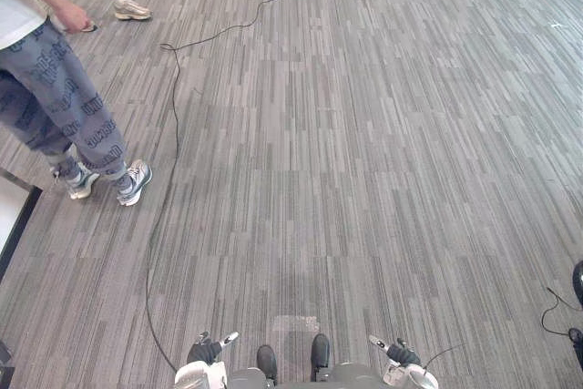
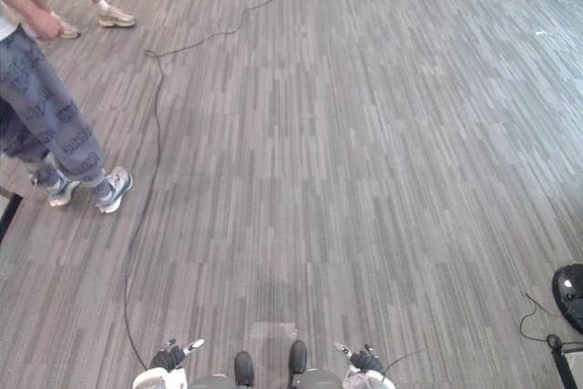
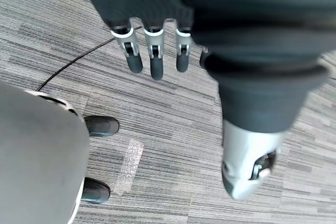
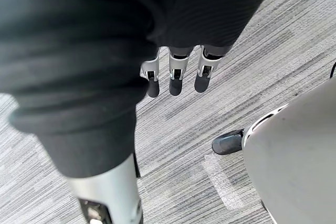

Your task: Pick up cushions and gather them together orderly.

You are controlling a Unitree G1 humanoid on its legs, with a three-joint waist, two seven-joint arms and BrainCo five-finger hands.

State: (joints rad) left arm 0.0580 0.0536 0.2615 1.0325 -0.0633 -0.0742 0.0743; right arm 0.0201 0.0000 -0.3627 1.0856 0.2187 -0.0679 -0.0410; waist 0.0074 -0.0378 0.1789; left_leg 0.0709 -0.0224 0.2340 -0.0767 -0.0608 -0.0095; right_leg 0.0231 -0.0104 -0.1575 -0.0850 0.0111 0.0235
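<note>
A person stands far left on striped grey carpet, well apart from the left robot hand.

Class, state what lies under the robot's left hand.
Bare grey striped carpet lies under the open left hand, a tape strip nearby; the hand itself hides the floor behind it.

Eye views look steeply down over carpet; wrist views peer closely past left hand, right hand; all share tape strip between them.
</note>
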